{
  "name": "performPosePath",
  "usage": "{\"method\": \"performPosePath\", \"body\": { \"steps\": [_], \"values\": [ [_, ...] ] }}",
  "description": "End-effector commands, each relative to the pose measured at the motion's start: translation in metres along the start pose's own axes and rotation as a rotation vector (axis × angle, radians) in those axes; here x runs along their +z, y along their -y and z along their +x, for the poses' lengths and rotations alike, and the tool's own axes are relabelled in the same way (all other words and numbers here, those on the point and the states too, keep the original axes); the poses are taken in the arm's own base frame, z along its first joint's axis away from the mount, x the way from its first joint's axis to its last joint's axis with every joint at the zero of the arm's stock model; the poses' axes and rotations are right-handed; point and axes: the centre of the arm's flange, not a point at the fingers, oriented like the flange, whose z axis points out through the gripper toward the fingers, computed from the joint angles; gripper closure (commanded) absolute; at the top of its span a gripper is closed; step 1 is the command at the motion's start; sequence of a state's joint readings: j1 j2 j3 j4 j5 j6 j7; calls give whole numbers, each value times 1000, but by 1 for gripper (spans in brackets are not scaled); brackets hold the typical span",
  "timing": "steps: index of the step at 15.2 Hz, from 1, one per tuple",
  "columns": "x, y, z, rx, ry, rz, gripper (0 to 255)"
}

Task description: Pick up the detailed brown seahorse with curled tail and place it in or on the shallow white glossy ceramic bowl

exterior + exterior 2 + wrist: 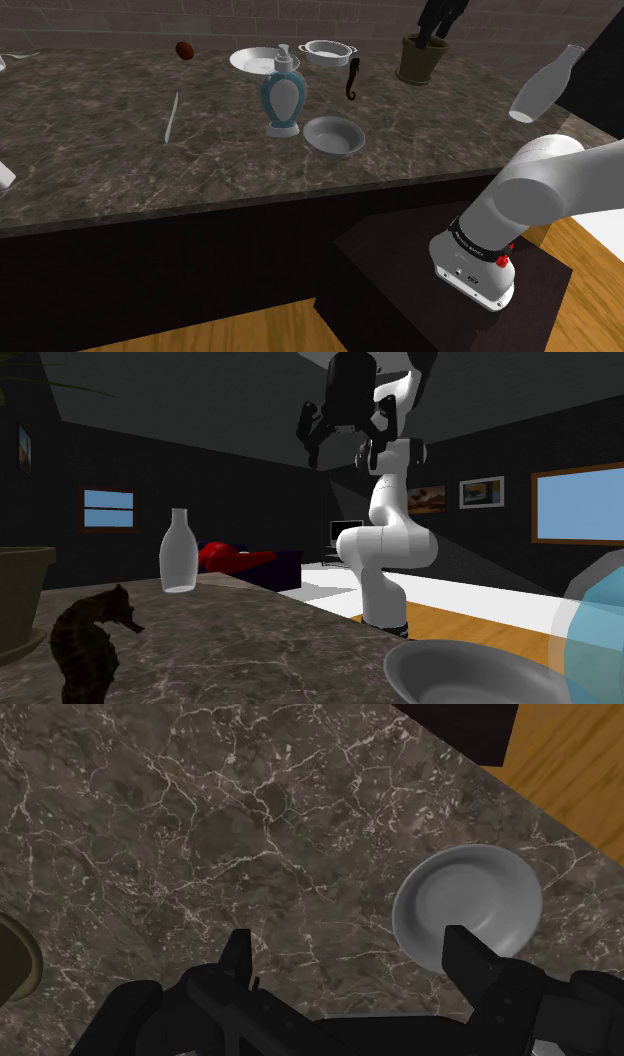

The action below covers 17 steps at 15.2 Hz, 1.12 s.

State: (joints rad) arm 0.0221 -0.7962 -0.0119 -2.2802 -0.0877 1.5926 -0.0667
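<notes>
Two steps remain, the pick and the placement, and by the look of the scene neither has begun. The brown seahorse [352,80] stands on the dark marble counter [100,150] with nothing touching it. In the shoulder view it is at about 1 o'clock from the shallow white bowl [334,135], near it but apart. The bowl is empty. A blue-and-white soap dispenser [283,95] stands just beside the bowl, at its 10 o'clock.

In the second exterior view the black gripper [342,447] hangs high over the counter, near 12 o'clock in that picture and well apart from the seahorse, which shows upright in the foreground. The gripper's fingers [238,954] are spread wide, with nothing between them and nothing in contact. The wrist view looks down past them onto bare marble, with the bowl lying below one fingertip.

As an onlooker would judge it, what is left is to descend over the seahorse, close on it, lift it, carry it the short way to the bowl and release.
</notes>
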Motion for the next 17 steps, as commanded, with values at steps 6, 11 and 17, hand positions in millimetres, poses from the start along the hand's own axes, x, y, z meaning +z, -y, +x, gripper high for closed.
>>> {"method": "performPosePath", "body": {
  "steps": [6, 11, 17],
  "values": [
    [34, -20, 54, 36, 7, 3, 0],
    [68, -41, 108, 73, 14, 5, 0],
    [109, -69, 171, 116, 22, 8, 0]
  ]
}}
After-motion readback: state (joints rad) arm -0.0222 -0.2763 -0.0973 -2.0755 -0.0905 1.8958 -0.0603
